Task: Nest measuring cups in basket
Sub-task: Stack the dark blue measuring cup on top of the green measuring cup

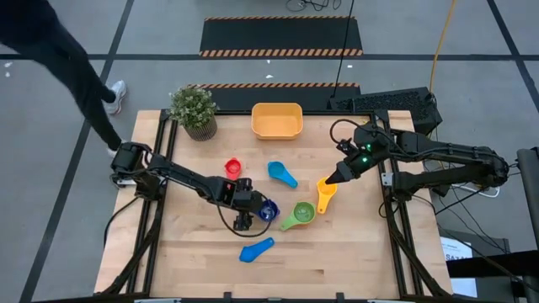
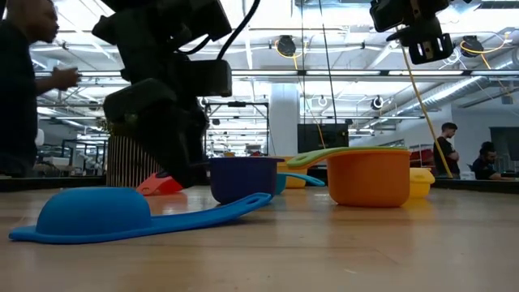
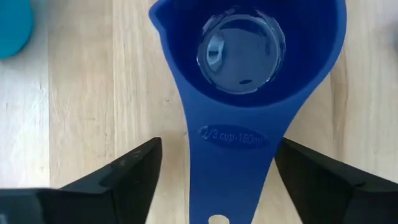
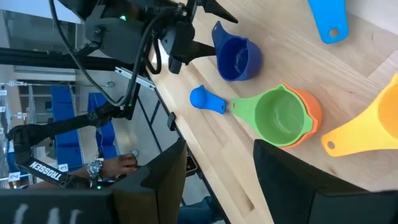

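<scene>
A dark blue cup (image 1: 268,210) stands upright on the table, its handle (image 3: 233,168) pointing at my left gripper (image 1: 244,220). That gripper is open and low over the table, one finger on either side of the handle (image 3: 217,180). My right gripper (image 1: 339,175) is open, empty and raised above the yellow cup (image 1: 326,195). A green cup (image 1: 301,215) sits nested in the orange cup (image 4: 314,109). A red cup (image 1: 233,167) and two light blue cups (image 1: 282,174) (image 1: 257,249) lie apart on the table. The orange-yellow basket (image 1: 277,120) stands at the far edge.
A potted green plant (image 1: 194,109) stands at the far left, beside the basket. A person (image 1: 59,59) is beyond the table's far left corner. Bare wood lies along the near edge and in the near right corner.
</scene>
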Controlling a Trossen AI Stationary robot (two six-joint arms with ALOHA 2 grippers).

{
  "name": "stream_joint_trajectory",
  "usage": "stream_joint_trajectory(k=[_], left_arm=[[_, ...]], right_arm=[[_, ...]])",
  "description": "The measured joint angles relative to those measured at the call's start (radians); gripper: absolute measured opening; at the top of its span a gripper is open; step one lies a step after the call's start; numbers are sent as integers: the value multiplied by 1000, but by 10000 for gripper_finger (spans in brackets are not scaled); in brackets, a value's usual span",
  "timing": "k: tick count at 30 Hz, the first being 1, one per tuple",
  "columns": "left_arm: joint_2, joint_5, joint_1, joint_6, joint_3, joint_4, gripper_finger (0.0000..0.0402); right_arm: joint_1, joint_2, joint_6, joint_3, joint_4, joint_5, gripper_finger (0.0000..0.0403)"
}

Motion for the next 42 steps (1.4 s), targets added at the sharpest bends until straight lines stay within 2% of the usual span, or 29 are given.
stream_joint_trajectory(k=[6,17,22,25,28,32,40,42], left_arm=[[0,0,0,-63,0,6,248],[0,1,6,-60,0,26,148],[0,2,6,-66,0,46,146],[-13,1,6,-83,0,46,155],[-52,-8,6,-97,0,47,161],[-130,-26,6,-122,1,59,144],[-249,-25,-8,-104,7,118,145],[-258,-38,-27,-93,46,108,152]], right_arm=[[0,0,-2,0,0,1,181],[0,0,1,0,-1,0,181],[3,0,60,0,0,4,181],[34,0,107,0,10,50,181],[75,0,181,0,36,78,181],[125,0,252,0,65,123,181],[155,-18,253,0,70,131,181],[149,-33,230,0,68,130,181]])
